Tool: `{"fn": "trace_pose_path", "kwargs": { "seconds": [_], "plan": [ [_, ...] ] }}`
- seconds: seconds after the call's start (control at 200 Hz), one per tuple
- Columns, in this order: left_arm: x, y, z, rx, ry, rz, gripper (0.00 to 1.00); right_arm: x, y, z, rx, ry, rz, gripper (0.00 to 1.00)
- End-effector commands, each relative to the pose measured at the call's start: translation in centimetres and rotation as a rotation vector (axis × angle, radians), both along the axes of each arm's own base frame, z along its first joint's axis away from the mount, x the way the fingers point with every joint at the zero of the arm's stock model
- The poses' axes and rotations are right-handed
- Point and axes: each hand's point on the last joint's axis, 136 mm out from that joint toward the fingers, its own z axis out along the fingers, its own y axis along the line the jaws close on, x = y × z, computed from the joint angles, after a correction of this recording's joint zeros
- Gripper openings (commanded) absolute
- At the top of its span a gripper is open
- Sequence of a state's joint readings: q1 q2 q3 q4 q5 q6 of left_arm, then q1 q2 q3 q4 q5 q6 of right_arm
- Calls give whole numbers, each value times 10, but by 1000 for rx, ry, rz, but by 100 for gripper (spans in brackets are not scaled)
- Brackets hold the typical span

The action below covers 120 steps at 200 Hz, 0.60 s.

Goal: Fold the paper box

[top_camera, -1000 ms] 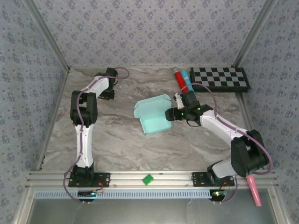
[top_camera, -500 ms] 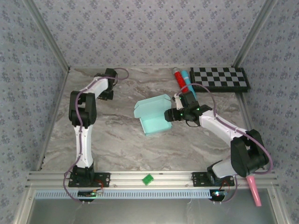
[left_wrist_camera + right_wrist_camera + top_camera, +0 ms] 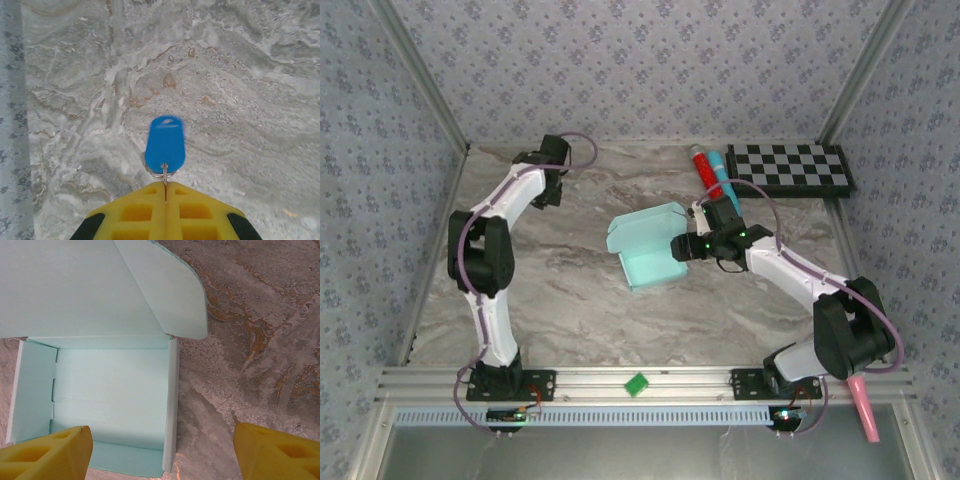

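Note:
The paper box is pale aqua card, folded into an open tray with its lid flap standing up at the back. It lies at the middle of the table. In the right wrist view the paper box has its inside facing up. My right gripper is at the box's right side. It stands open, one yellow finger over the box floor and the other over bare table, so the right wall lies between them. At the far left, my left gripper is shut on the metal ring of a blue tag.
A black-and-white checkerboard lies at the back right, with a red and a blue marker beside it. A small green block sits on the front rail and a pink object hangs at the right base. Patterned walls close three sides.
My left arm's elbow has swung out to the left and its wrist has moved slightly toward the back wall. The right arm and the box have not moved.

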State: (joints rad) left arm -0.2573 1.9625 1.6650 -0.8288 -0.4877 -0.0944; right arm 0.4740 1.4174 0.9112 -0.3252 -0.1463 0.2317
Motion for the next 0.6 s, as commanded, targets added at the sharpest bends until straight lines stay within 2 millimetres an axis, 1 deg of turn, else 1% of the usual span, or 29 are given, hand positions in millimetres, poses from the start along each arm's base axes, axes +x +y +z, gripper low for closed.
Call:
{"fn": "trace_pose_path", "kwargs": {
  "seconds": [0.0, 0.14, 0.305, 0.41, 0.515, 0.595],
  "plan": [
    [-20, -2, 27, 9, -33, -15, 0, -1, -5, -5, -20, 9, -33, 76],
    [-43, -7, 50, -33, -75, -21, 0, -1, -17, -8, -47, 7, -90, 74],
    [-71, -24, 68, -103, -98, -78, 0, 0, -35, -13, -74, -10, -176, 68],
    [-88, -32, 81, -125, -118, -98, 0, -4, -42, -20, -72, 4, -211, 64],
    [-104, -42, 93, -164, -128, -149, 0, -6, -44, -29, -66, 18, -237, 61],
    [-114, -51, 106, -182, -142, -207, 0, -7, -47, -38, -67, 37, -261, 55]
  ]
}}
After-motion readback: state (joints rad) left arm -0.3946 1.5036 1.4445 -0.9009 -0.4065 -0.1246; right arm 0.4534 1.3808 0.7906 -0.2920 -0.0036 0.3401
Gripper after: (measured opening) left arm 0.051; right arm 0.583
